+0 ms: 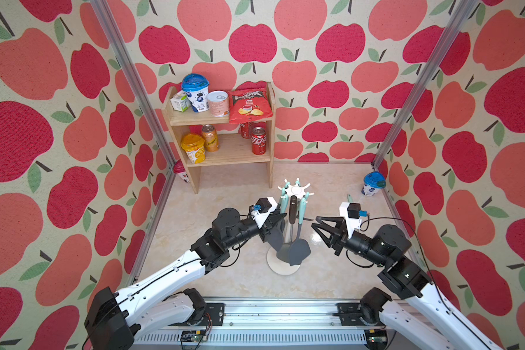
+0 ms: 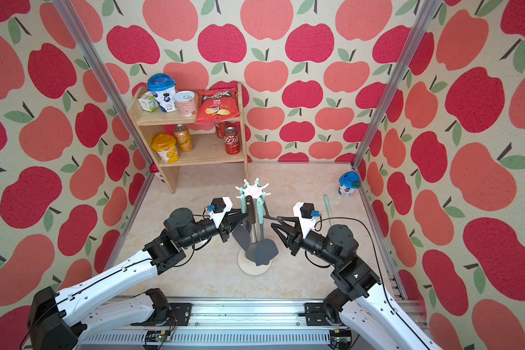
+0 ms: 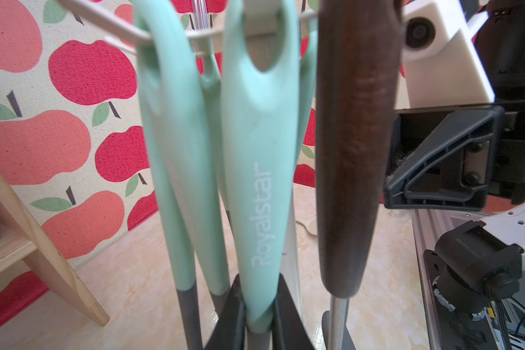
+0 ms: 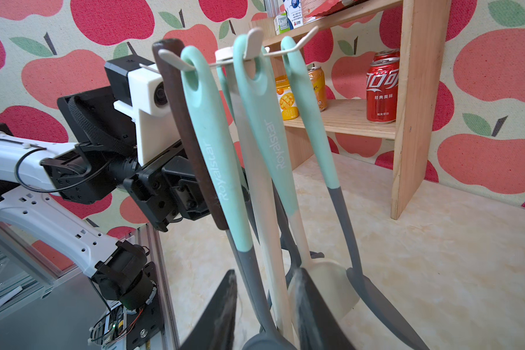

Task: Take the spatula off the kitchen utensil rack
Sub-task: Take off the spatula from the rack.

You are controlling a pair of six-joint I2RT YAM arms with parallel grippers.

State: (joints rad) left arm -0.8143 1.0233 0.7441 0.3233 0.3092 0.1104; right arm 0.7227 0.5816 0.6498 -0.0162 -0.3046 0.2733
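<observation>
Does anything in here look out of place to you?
Yes. A thin mint-green utensil lies flat on the table toward the right wall, apart from the rack where the others hang.

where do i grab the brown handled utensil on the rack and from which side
Probably the brown handle at its thick middle, jaws level across it, from the robot's side: it hangs upright on the nearest prong of the kitchen utensil rack, with mint handles crowding both flanks.
</observation>
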